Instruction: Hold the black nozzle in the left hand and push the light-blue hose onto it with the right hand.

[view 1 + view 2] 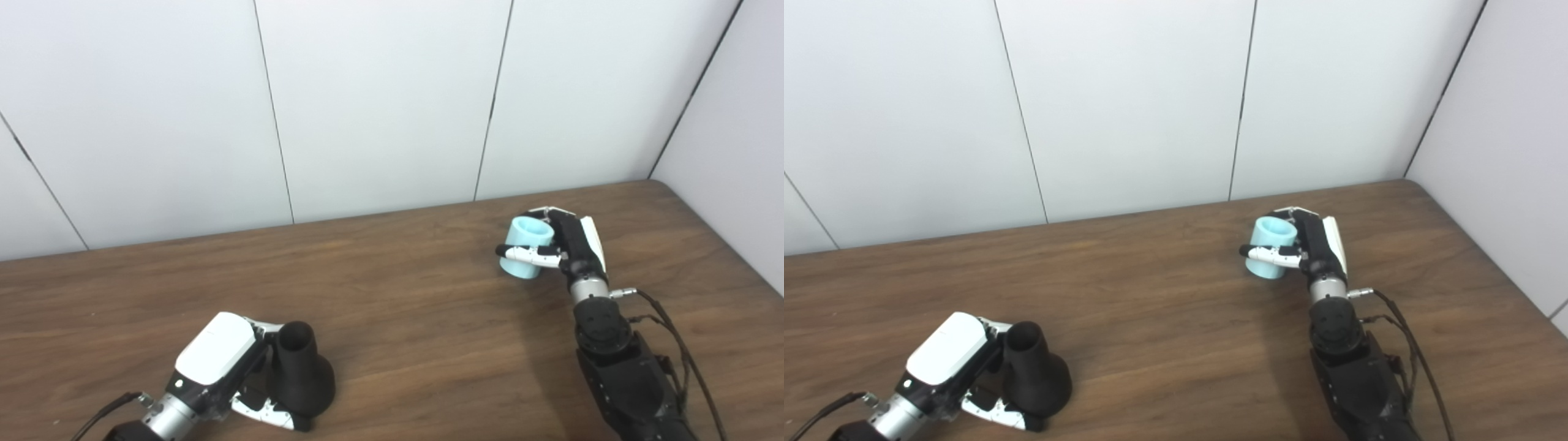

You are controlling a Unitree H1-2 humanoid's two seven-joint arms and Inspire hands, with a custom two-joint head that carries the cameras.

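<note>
1. Nozzle (300,373): black, cone-shaped, standing upright on its wide base at the lower left of the frame. Narrow open mouth faces up and a little toward the wall. Long axis near vertical.

2. Left hand (236,367): wrapped around the nozzle from its left side; fingers (269,413) curl across the base in front, with another part reaching the neck behind. Closed on the nozzle. Whether the base has left the worktop cannot be told.

3. Hose (527,248): short light-blue tube, right of centre in the frame, well apart from the nozzle. Its bore shows at the upper end; long axis tilted, upper end leaning toward the right edge of the frame, lower end pointing down and left. It looks raised off the worktop, though this is not certain.

4. Right hand (566,245): closed on the hose from its right side; one of its fingers (530,254) crosses the front of the tube, others hook over the far rim.

5. Governing relation: the nozzle lies down and left in the frame from the hose. Judged: the hose's lower opening must be brought above the nozzle mouth and the two axes lined up before pushing down.

6. Worktop (398,306): brown wood grain, bare between the two hands. White panelled wall behind.
</note>
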